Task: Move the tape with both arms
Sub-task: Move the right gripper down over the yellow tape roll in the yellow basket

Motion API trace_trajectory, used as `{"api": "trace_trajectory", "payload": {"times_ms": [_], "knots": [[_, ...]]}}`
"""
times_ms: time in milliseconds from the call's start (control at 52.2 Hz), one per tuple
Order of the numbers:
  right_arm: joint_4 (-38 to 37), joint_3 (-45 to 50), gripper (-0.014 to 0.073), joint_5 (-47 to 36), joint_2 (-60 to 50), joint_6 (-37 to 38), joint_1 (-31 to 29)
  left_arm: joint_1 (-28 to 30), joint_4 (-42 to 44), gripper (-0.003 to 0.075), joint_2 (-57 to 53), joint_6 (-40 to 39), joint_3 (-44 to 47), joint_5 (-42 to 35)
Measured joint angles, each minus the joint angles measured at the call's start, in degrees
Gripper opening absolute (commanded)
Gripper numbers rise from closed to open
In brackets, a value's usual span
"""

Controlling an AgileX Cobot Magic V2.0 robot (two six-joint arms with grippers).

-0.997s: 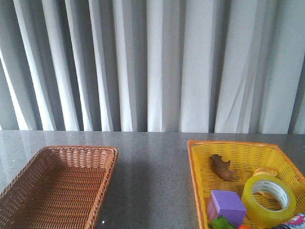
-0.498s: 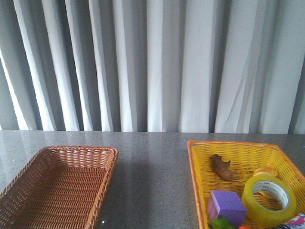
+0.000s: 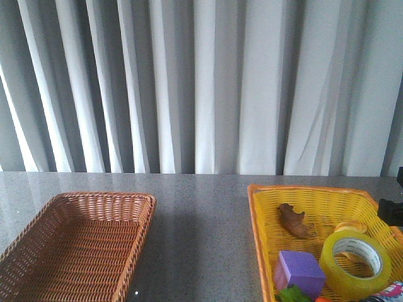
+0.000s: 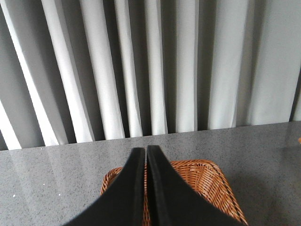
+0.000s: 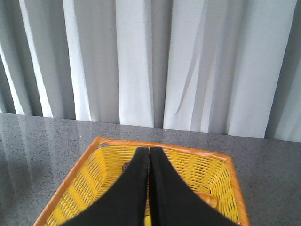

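The wide roll of translucent yellow packing tape with a white printed inner core (image 3: 355,263) lies flat in the yellow woven plastic basket (image 3: 264,226), at the 4 o'clock position of the front view, near the basket's right wall. A purple foam cube (image 3: 298,272) sits just beside the roll at its 9 o'clock. A small brown animal figure (image 3: 295,221) lies at the roll's 11 o'clock, and a pale yellow-brown croissant toy (image 3: 350,226) touches the roll at 12 o'clock. A brown wicker basket (image 3: 75,245) stands well apart at 8 o'clock on the grey speckled table (image 3: 201,214). The left gripper (image 4: 146,153) is held level short of the brown wicker basket, fingers pressed together, gripping nothing. The right gripper (image 5: 149,153) is held level short of the yellow woven plastic basket, fingers likewise pressed together. A black part of the right arm (image 3: 391,211) shows at 3 o'clock.
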Motion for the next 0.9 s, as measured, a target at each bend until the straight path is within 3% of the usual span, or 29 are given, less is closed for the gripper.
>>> {"api": "trace_trajectory", "payload": {"times_ms": [307,498,633,767,901], "knots": [[-1.0,0.0,0.0024,-0.9,0.0,0.9,0.0,0.0,0.0,0.0002,0.0,-4.9,0.0,-0.1],[-4.9,0.0,0.0191,-7.2,0.0,1.7,0.0,0.0,1.6,0.0083,0.0,-3.9,0.0,1.9],[-5.4,0.0,0.0408,-7.2,0.0,3.7,0.0,0.0,2.5,0.0213,0.0,-3.6,0.0,2.4],[-5.4,0.0,0.0601,-5.9,0.0,4.5,0.0,0.0,2.6,0.0396,0.0,-3.6,0.0,2.1],[-5.4,0.0,0.0654,-4.0,0.0,4.6,0.0,0.0,2.6,0.0573,0.0,-3.6,0.0,2.0]]}}
